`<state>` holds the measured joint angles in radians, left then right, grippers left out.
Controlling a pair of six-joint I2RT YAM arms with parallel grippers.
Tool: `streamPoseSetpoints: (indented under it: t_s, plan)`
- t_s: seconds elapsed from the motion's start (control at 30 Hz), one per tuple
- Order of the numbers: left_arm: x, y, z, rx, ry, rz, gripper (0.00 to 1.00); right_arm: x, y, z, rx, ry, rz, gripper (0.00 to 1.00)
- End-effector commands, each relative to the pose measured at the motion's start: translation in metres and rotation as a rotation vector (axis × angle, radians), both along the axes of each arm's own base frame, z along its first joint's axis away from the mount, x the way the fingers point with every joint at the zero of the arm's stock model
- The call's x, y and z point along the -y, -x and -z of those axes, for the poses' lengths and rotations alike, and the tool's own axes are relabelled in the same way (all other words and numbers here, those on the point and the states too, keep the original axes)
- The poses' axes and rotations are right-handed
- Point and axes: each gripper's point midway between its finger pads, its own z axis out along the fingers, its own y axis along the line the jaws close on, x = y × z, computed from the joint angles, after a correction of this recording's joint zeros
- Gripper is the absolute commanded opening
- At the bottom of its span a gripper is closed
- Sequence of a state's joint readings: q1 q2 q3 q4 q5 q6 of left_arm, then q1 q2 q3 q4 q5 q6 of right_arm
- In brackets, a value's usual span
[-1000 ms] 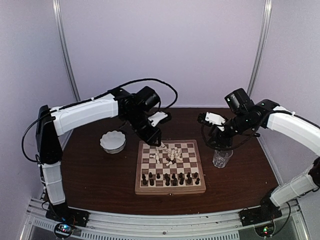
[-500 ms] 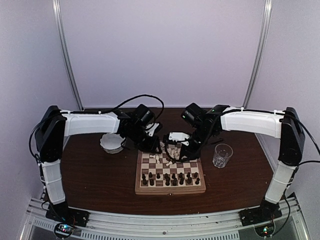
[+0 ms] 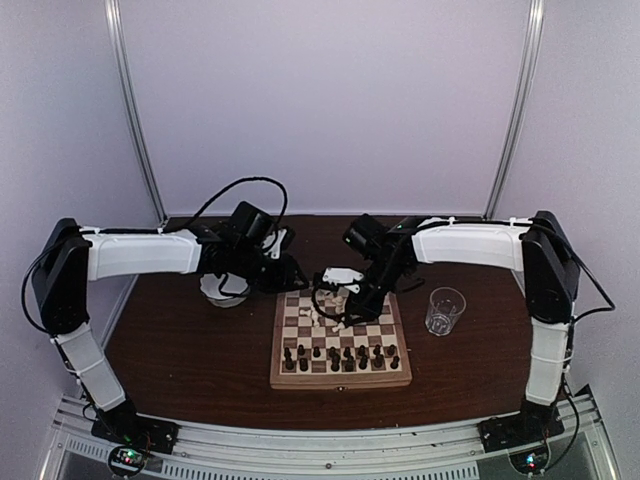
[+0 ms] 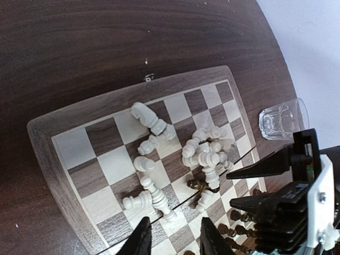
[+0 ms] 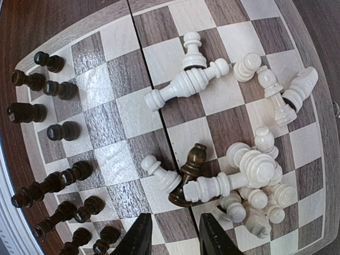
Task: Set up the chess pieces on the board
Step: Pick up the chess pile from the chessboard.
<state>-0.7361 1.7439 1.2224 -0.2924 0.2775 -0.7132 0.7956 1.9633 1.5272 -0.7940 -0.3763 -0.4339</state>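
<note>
The left claw (image 4: 175,241) hangs near the far left corner of the board (image 3: 340,381). Its two fingers stand a modest way apart, and nothing shows between them but bare checks. Just to its left a white scalloped bowl (image 3: 221,294) sits on the dark counter (image 3: 180,350), partly hidden behind the left arm. The board lies flat at the middle of the counter, between the two arms. The dark chess pieces (image 3: 340,355) are ranked in roughly two rows along its near edge. The white chess pieces (image 5: 249,170) are not set up: they lie toppled in a loose heap on the far half of the board. Several are piled on one another just beyond the centre fold. A few lie scattered on the squares around, among them a knight (image 4: 141,112) at the far side of the heap. One brownish dark piece (image 5: 191,164) lies on its side among the white ones, touching a fallen white piece. The right claw (image 5: 172,236) hovers low over this far half of the board, just beside the heap. Its fingers are parted about as much as the left one's and grip nothing. Farther right, well apart from the board, a clear drinking glass (image 3: 444,310) stands upright on the counter.
</note>
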Motion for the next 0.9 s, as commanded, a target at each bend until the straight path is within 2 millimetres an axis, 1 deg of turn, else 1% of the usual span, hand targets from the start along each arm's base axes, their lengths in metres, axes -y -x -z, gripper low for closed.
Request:
streamPoseSetpoints:
  t_s: [0.0,0.43,0.7,0.87]
  plan:
    - [0.004,-0.003,-0.020,0.041,0.072,-0.011,0.32,-0.005,-0.009,-0.001,0.016,0.010,0.037,0.33]
    - [-0.003,-0.001,-0.023,0.044,0.080,-0.030,0.33,-0.005,-0.012,0.018,-0.015,0.049,0.072,0.33]
    - [-0.006,0.000,-0.020,0.047,0.070,-0.033,0.33,-0.004,-0.016,0.024,-0.009,0.063,0.086,0.30]
    - [-0.005,0.001,-0.018,0.045,0.077,-0.029,0.33,-0.008,-0.018,0.028,-0.014,0.062,0.075,0.31]
